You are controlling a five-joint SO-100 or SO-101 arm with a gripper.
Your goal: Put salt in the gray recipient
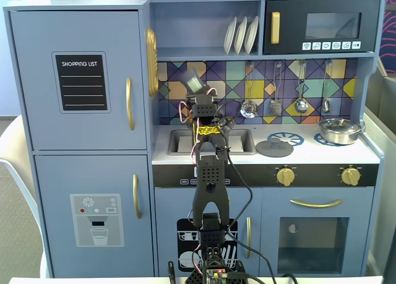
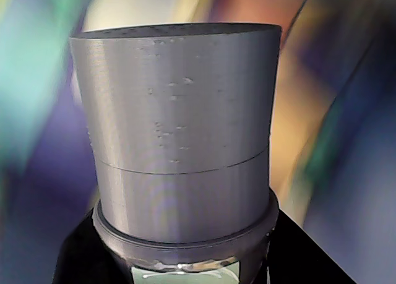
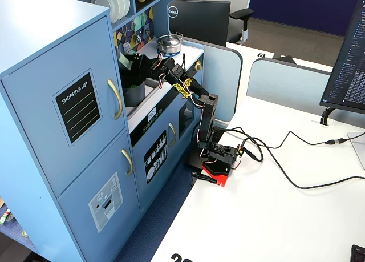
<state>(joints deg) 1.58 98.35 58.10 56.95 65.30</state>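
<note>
My black two-finger gripper (image 1: 197, 89) is clamping the salt (image 2: 176, 148), a tall slim dark gray cylindrical shaker with a pale green label; in the wrist view I am seeing its ridged gray cap filling the middle of the picture, the black fingers (image 2: 80, 259) pressing in at either side of its collar at the bottom edge. In a fixed view the salt (image 1: 194, 81) is tilting over above the fingers, its top leaning toward the left, in front of the colourful geometric tile backsplash (image 1: 309, 80).

Below the fingers I am looking at the white countertop's recessed sink (image 1: 179, 142). In another fixed view the gray recipient (image 3: 134, 93), a matte dark gray cylindrical toy pot, is sitting down in that sink just beneath the gripper (image 3: 129, 62); in the front view the arm is hiding it from me.

Well off to the right of the fingers in the front view, a flat gray round lid with a knob (image 1: 274, 148) is lying on the counter, and farther right a shiny silver lidded pot (image 1: 338, 130) is resting on a blue burner ring.
</note>
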